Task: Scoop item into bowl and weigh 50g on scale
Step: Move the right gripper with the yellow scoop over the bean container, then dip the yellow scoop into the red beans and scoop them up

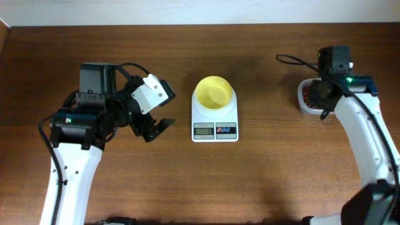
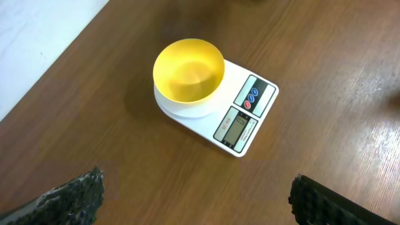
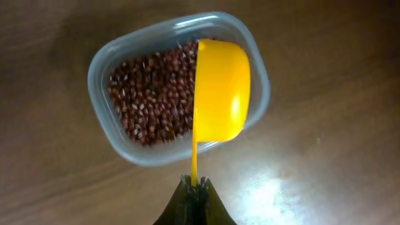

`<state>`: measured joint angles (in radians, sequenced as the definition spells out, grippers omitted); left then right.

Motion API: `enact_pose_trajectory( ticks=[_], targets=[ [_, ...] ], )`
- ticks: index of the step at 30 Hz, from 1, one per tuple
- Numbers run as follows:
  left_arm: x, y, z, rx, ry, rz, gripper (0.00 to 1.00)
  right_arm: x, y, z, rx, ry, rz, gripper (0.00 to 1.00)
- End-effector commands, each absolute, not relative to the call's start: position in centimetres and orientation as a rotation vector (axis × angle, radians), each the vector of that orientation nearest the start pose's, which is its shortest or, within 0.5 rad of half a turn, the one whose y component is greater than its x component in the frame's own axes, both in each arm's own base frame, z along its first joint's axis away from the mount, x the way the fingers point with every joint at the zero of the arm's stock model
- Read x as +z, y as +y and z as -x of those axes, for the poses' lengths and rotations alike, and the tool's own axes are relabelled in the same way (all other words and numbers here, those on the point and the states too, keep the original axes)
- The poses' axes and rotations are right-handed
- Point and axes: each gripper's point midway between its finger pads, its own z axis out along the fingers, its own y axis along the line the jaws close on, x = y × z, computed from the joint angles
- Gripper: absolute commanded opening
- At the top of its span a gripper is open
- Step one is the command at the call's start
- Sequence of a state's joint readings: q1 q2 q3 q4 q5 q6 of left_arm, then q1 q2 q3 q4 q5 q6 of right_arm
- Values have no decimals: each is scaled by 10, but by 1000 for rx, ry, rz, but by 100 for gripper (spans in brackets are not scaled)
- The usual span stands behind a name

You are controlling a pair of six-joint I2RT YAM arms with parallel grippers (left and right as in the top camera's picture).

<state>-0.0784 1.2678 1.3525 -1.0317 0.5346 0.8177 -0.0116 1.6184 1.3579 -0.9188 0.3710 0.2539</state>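
Note:
The pale-yellow bowl stands empty on the white scale at the table's middle; both show in the left wrist view, bowl and scale. The red-brown beans fill a clear tub at the right. My right gripper is shut on the thin handle of a yellow scoop, which is turned on its side over the tub. In the overhead view the right gripper sits over the tub. My left gripper is open and empty, left of the scale.
The table's far edge runs along the top of the overhead view. A black cable runs along the top of the right arm. A pale surface borders the table in the left wrist view.

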Motion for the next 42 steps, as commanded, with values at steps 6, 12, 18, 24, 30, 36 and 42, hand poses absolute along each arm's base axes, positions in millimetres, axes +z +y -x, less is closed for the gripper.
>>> enact_pose_trajectory(
  ticks=[6,12,18,24,30,36,42],
  targets=[
    [273,-112,-302,-321,2021,-1200,99,116,-87,-397,-517,2689,-423,4],
    [273,-112,-302,-321,2021,-1200,99,116,-94,-395,-547,2716,-337,4],
    [273,-112,-302,-321,2021,-1200,99,115,-95,-399,-580,2737,-184,4],
    [273,-112,-302,-321,2021,-1200,99,115,-107,-397,-623,2757,-96,4],
    [273,-112,-302,-321,2021,-1200,99,116,-112,-395,-651,2768,-41,4],
    [273,-112,-302,-321,2021,-1200,99,94,-111,-393,-647,2835,14,4],
    [273,-112,-302,-321,2021,-1200,99,73,-81,-397,-374,2880,14,4]
  ],
)
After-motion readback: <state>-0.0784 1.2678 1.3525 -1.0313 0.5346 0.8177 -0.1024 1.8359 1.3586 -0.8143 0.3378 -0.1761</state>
